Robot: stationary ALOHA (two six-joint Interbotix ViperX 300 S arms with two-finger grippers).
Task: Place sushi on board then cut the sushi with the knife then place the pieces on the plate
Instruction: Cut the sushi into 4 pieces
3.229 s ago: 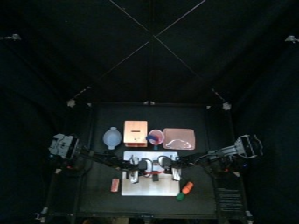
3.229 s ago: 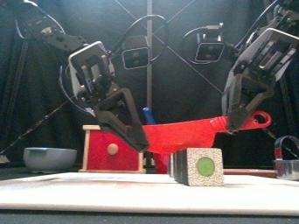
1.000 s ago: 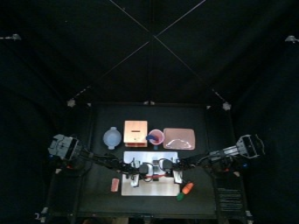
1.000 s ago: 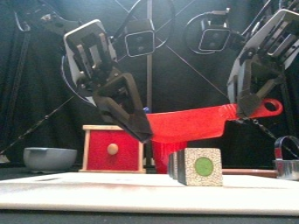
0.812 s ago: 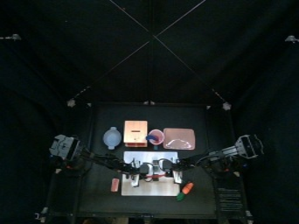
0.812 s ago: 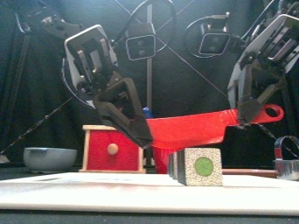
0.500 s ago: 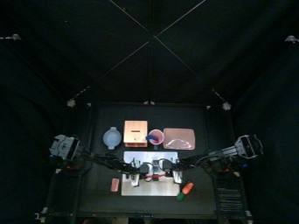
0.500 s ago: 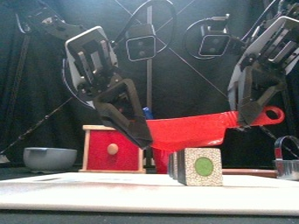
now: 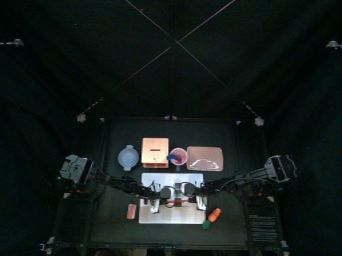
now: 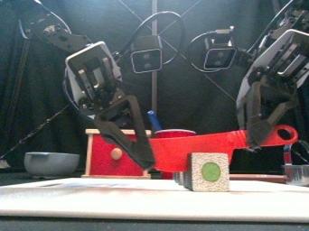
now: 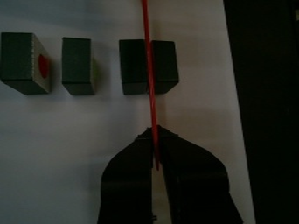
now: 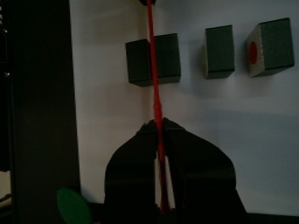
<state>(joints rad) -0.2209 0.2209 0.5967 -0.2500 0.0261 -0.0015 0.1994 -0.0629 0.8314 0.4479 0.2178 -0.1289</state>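
Sushi: three dark blocks, one under red knife.

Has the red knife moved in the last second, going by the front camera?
Yes. The red knife has come down: against the wooden box its blade sits lower, now about level with the top of the sushi block.

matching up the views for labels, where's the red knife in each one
front: knife across the middle, above a sushi block.
top: too thin to make out; over the board.
left wrist: thin red line up the centre.
right wrist: same.
landmark: the white board beneath it.
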